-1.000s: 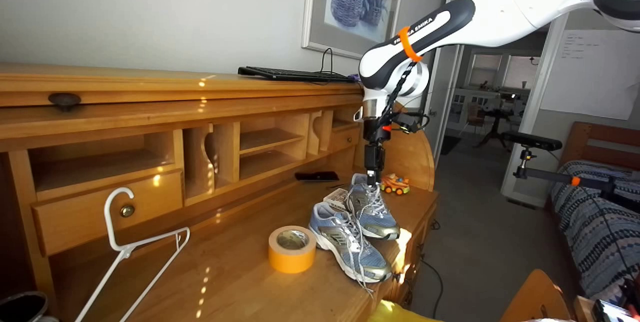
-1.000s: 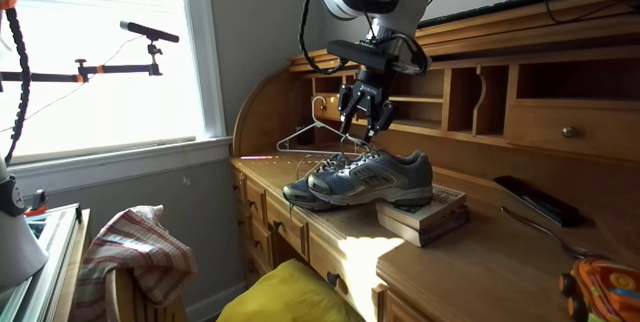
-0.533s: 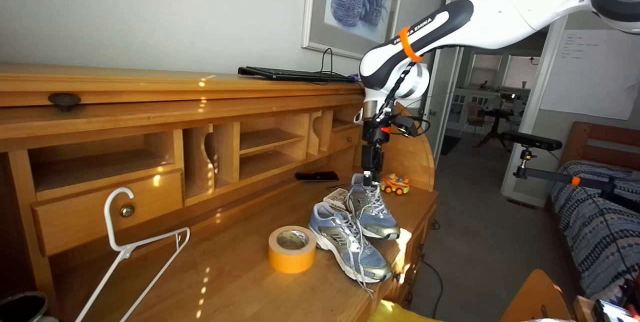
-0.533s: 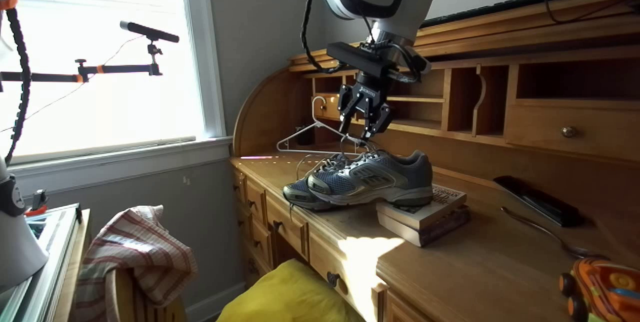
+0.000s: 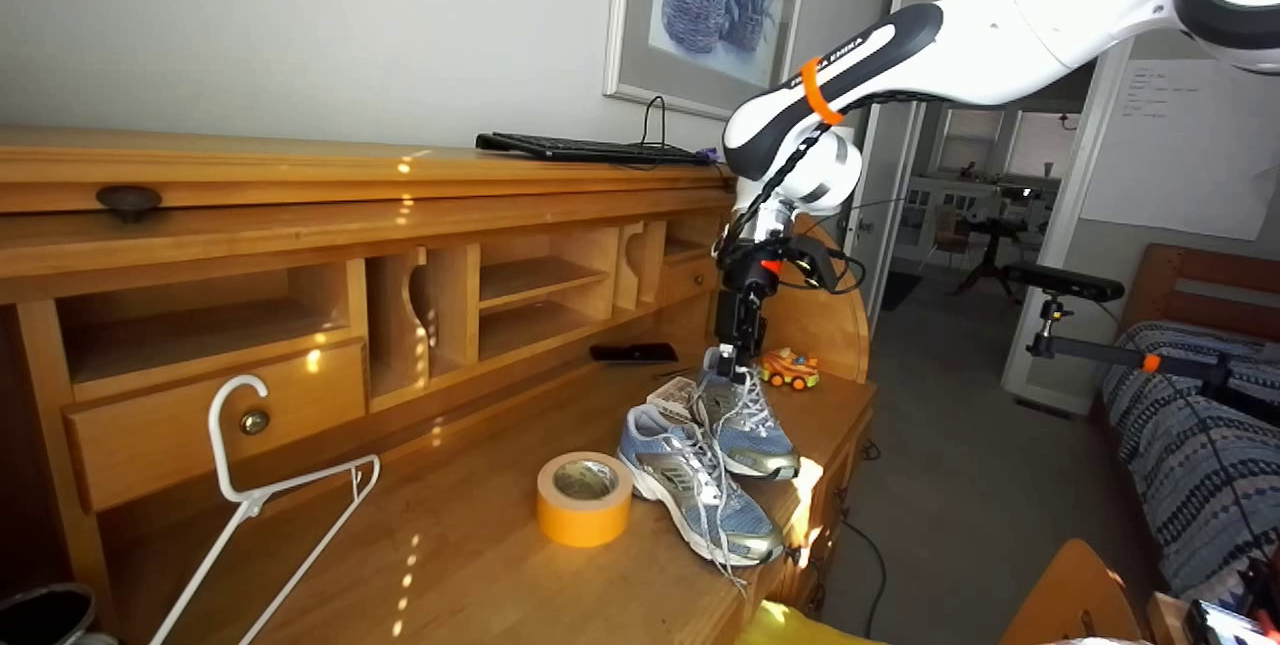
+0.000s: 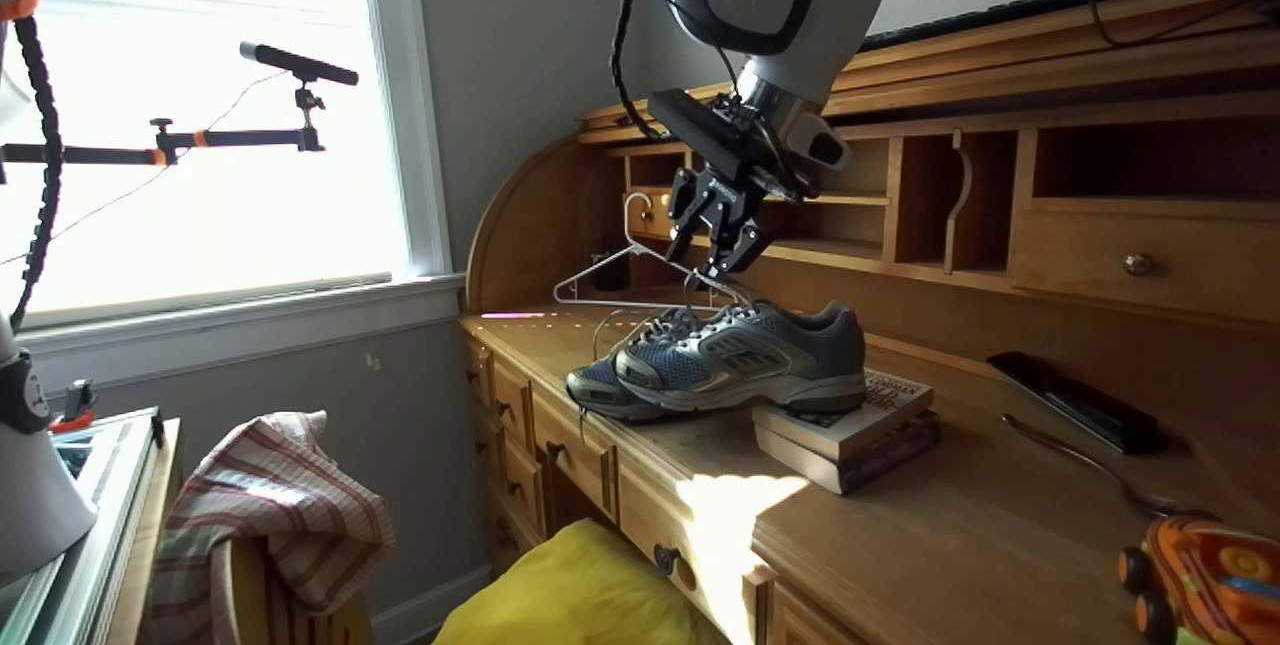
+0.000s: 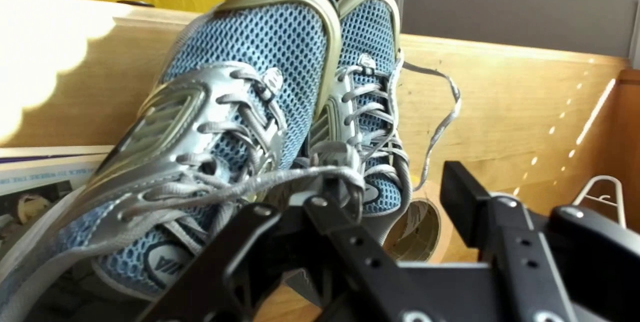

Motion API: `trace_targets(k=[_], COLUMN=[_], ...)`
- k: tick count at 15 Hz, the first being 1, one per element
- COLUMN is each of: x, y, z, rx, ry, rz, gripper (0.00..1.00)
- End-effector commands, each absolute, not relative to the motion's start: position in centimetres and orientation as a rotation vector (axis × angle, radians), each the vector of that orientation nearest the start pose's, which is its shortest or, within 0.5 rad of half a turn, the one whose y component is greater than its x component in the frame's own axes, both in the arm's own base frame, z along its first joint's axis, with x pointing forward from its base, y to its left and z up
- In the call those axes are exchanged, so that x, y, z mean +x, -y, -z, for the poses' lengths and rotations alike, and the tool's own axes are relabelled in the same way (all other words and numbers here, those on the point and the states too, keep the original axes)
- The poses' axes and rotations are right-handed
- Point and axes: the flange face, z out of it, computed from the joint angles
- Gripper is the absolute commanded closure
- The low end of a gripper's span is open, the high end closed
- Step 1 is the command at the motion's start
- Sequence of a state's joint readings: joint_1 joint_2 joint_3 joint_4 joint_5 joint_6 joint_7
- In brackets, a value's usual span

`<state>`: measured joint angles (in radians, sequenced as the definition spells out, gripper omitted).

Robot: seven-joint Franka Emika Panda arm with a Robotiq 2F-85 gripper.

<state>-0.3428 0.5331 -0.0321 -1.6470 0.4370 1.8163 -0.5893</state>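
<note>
A pair of blue and silver running shoes stands on the wooden desk. One shoe (image 5: 745, 430) has its heel raised on two stacked books (image 6: 850, 430); it fills the left of the wrist view (image 7: 250, 37). The second shoe (image 5: 690, 490) is beside it, also in the wrist view (image 7: 367, 32). My gripper (image 7: 392, 194) is open, tilted, just above the raised shoe's laces; it shows in both exterior views (image 5: 735, 370) (image 6: 693, 270). A grey lace (image 7: 280, 178) loops over to the left finger and seems to touch it. Nothing is clamped between the fingers.
A yellow tape roll (image 5: 583, 515) stands beside the shoes. A white hanger (image 5: 250, 500) leans farther along the desk. An orange toy car (image 6: 1210, 575), a black case-like object (image 6: 1080, 400) and a metal utensil (image 6: 1090, 465) lie beyond the books. Cubbyholes (image 5: 545, 285) line the desk's back.
My wrist has tilted. The fingertips have shifted towards the hanger side. The shoes, books and tape have not moved.
</note>
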Motion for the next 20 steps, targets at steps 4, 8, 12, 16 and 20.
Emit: trace_targets(k=[4, 8, 12, 16, 20], x=[60.6, 60.3, 60.3, 60.3, 60.1], y=[21.5, 22.7, 23.6, 24.5, 25.5], z=[-29.5, -31.0, -32.3, -33.4, -34.8], rx=[-2.507, -2.447, -2.424, -2.418, -2.41], ry=[-0.043, -0.076, -0.094, -0.111, -0.122], rz=[-0.124, -0.059, -0.001, 0.052, 0.102], gripper=[0.44, 0.45, 0.45, 0.43, 0.41])
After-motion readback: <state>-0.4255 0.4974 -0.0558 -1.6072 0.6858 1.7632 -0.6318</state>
